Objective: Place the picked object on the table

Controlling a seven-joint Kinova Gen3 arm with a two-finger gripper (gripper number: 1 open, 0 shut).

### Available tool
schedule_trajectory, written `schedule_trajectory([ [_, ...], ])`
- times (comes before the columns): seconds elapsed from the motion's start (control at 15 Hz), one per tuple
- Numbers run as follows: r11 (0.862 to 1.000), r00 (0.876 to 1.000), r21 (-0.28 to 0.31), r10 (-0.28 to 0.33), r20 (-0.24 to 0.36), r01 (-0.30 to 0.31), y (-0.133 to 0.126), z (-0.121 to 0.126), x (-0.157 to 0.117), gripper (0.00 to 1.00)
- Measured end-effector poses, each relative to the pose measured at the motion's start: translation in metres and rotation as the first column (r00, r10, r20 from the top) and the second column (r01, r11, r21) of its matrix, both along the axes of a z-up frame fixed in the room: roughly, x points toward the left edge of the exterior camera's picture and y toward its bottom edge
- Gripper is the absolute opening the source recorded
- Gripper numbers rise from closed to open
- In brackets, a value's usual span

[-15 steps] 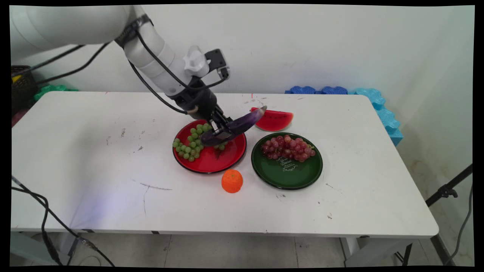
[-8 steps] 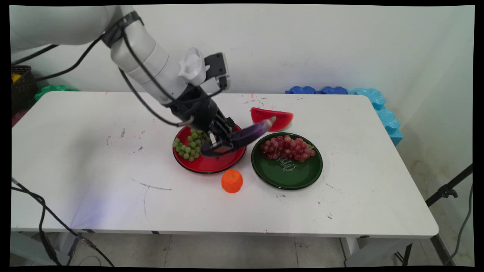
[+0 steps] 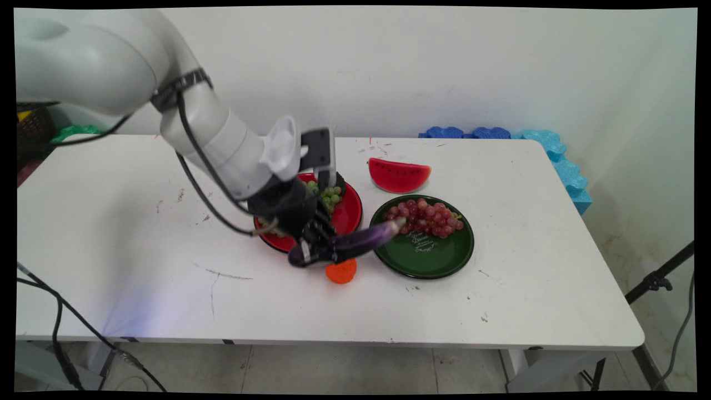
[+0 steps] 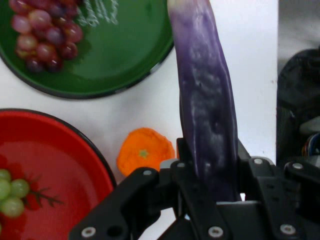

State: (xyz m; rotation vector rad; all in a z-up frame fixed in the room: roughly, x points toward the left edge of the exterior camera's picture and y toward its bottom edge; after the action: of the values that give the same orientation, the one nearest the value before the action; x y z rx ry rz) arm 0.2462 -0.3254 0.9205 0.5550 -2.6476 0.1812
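Main view: purple eggplant (image 3: 361, 241) is clamped in the gripper (image 3: 325, 253), held above the table (image 3: 139, 250) between red plate (image 3: 350, 214) and green plate (image 3: 439, 258). Orange (image 3: 340, 273) is half hidden beneath it; green grapes (image 3: 331, 194) mostly hidden by the wrist.

Hand view: fingers are closed on the eggplant (image 4: 207, 115); its tip is cut off at the top edge. Red grapes (image 4: 42, 35) are partly cropped.

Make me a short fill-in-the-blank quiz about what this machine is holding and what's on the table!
1. The black two-finger hand is shut on a long purple ____.
2. The red grapes lie on the round ____ plate.
3. The green grapes lie on the round ____ plate.
4. The small orange fruit lies on the white table, just below the ____.

Missing words: eggplant; green; red; hand
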Motion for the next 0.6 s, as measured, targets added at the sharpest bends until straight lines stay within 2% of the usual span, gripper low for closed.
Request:
schedule_trajectory([
  [0.6,0.999,0.999,0.024,-0.042,0.032,0.042,0.013,-0.061,-0.002,0.00],
])
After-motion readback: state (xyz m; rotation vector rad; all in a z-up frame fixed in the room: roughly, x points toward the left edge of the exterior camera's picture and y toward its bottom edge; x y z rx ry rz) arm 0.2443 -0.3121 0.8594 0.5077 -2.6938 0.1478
